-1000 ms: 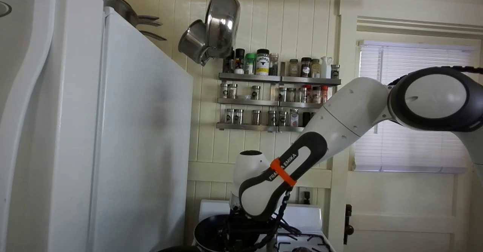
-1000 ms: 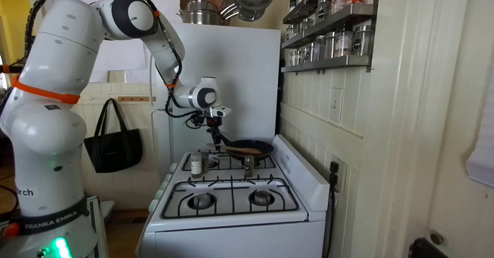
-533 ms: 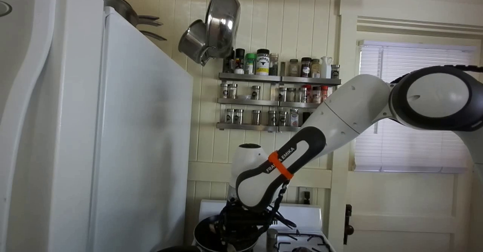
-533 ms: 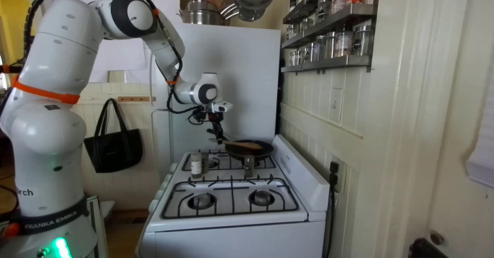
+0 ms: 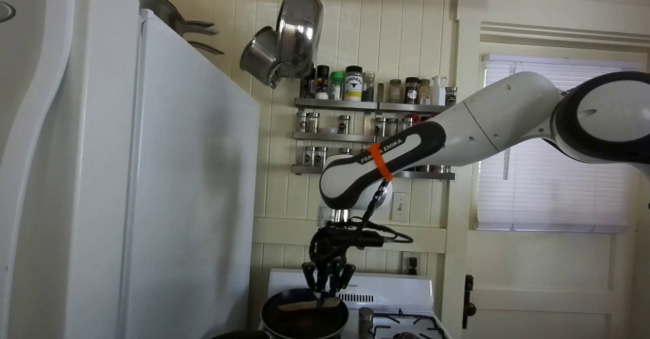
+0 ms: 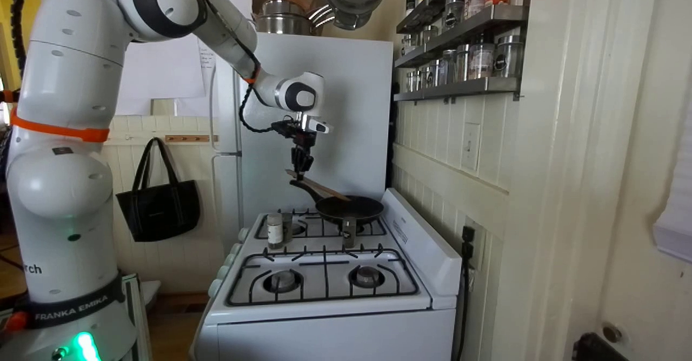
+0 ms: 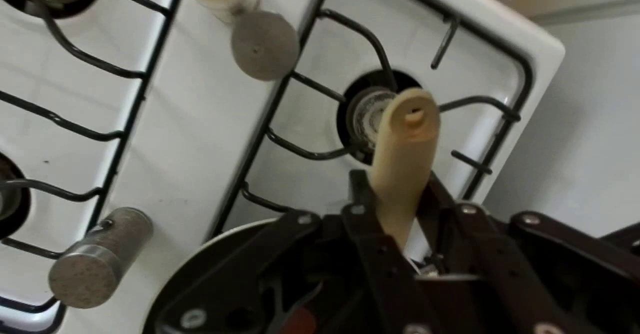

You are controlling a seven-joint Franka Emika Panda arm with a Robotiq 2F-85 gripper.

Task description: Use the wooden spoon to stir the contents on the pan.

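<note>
Stove [image 6: 335, 336], gripper [image 6: 299, 175] pointing down, spoon [image 7: 404, 159] clasped

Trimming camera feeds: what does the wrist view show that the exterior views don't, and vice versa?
Wrist view only: the hole near the handle end of the wooden spoon.

Exterior views only: the wall shelves and hanging steel cookware.

Shared: the gripper closed on the spoon, the stove, and the pan, mostly hidden in the wrist view.
</note>
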